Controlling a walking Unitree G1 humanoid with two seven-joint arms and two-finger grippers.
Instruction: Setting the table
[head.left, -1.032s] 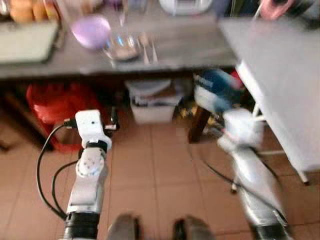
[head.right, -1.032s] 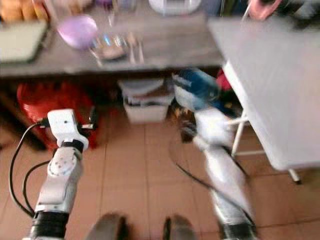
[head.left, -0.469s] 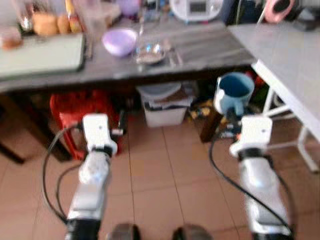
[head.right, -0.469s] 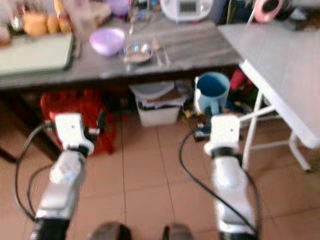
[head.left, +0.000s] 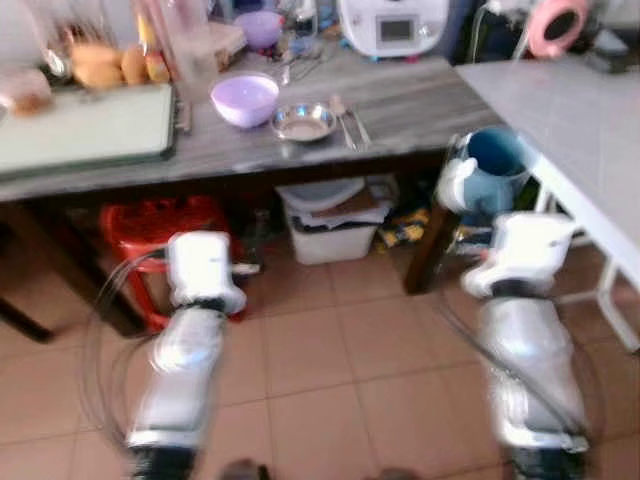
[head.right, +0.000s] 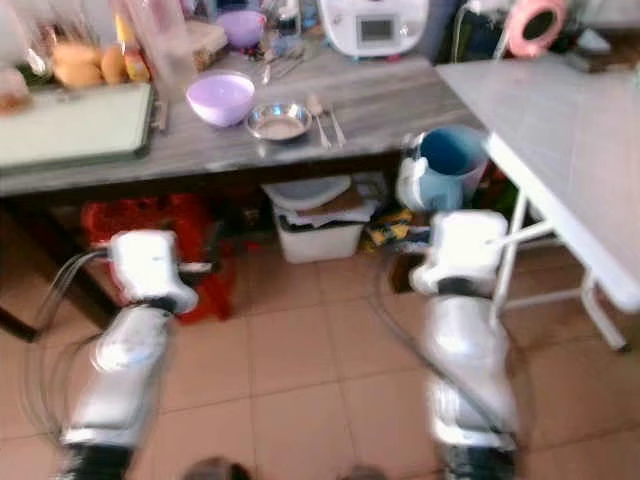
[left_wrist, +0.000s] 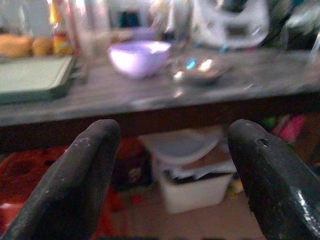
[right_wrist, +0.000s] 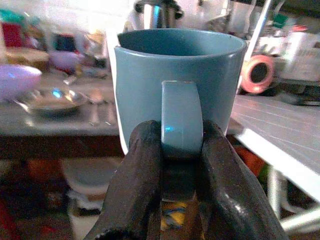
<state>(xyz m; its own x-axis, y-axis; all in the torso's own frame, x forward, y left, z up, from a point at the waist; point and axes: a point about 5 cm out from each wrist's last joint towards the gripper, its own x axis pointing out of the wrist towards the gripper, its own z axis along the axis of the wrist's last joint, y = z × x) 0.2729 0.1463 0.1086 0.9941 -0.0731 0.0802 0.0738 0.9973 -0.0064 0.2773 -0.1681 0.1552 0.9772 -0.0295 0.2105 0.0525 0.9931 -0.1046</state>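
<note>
My right gripper is shut on the handle of a blue mug, held upright in front of me near the corner of the white table. In the eye views the blue mug sits just above my right wrist. On the wooden counter stand a purple bowl, a small metal dish and a spoon and fork. My left gripper is open and empty, low before the counter's edge, facing the purple bowl and metal dish.
A green tray, oranges and a white appliance are on the counter. Under it sit a red stool and a white storage box. Tiled floor lies open between my arms.
The camera has tilted up, so the counter shows more fully. My right arm has raised the mug a little towards the table corner. The left arm stays low.
</note>
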